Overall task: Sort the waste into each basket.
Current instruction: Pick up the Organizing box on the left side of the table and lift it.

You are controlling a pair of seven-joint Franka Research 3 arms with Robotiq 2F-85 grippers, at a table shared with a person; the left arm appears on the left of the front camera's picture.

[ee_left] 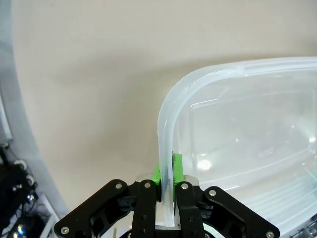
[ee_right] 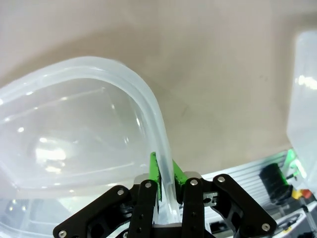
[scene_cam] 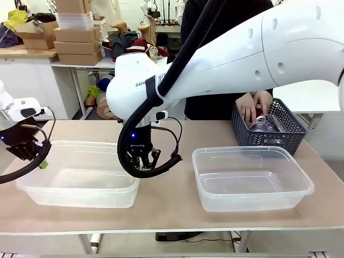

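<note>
Two clear tubs stand on the table. My left gripper is shut on the left end rim of the left tub. In the left wrist view the green pads pinch the rim near a rounded corner. My right gripper is shut on the same tub's right end rim, and the right wrist view shows the pads clamping that rim. The right tub holds nothing. A person's hands reach into the dark lattice basket at the far right, where a clear bottle lies.
The right arm's large white links cross the upper picture from the right. The right tub's edge shows close by in the right wrist view. Bare tabletop lies between the tubs and along the near edge. Shelves and boxes stand behind the table.
</note>
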